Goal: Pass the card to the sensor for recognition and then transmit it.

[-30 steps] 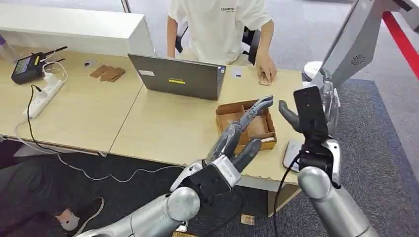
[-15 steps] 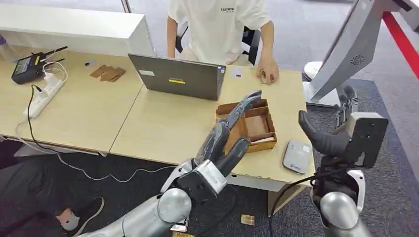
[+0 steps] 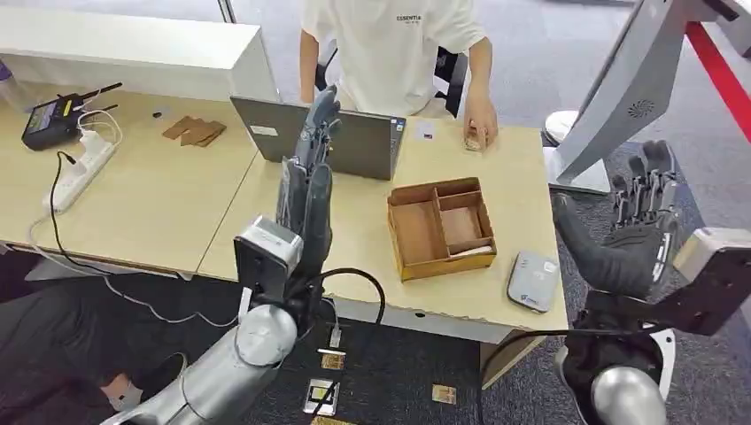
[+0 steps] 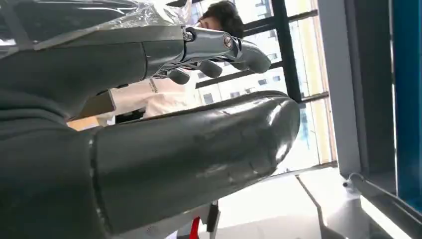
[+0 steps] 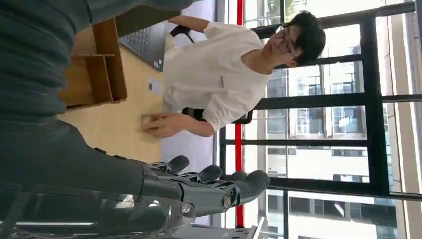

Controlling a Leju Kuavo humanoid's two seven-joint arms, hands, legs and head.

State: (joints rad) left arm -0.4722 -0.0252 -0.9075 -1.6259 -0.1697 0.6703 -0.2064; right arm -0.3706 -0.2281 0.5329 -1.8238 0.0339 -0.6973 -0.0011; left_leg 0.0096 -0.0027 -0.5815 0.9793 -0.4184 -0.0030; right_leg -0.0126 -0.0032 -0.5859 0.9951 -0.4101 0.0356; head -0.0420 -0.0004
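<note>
The left hand (image 3: 305, 190) is raised upright over the table (image 3: 345, 235), its fingers (image 3: 319, 119) held straight and close together with nothing between them, reaching up in front of the grey laptop (image 3: 354, 142); in the left wrist view the same hand (image 4: 149, 99) shows its thick thumb and its dark fingers (image 4: 234, 50) apart with nothing held; the right hand (image 3: 633, 239) hangs off the table's right edge above the dark carpet (image 3: 708, 195), palm up, fingers (image 3: 651, 181) standing apart and thumb stretched toward the table, holding nothing; the right wrist view shows its fingers (image 5: 214, 181) extended and spread with nothing in them; the sensor (image 3: 533, 281), a flat grey device, lies on the table near its front right corner, just beside the brown cardboard tray (image 3: 440, 226), which stands divided into compartments between the sensor and the laptop; small cards (image 3: 326, 376) lie on the floor below the table's front edge, and I cannot tell which of them is the task's card; a person (image 3: 390, 53) in a white shirt sits behind the table, one hand (image 3: 478, 133) resting on a small object at its far edge; a white power strip (image 3: 80, 168) and a black handset (image 3: 49, 119) lie at the far left of the table.
</note>
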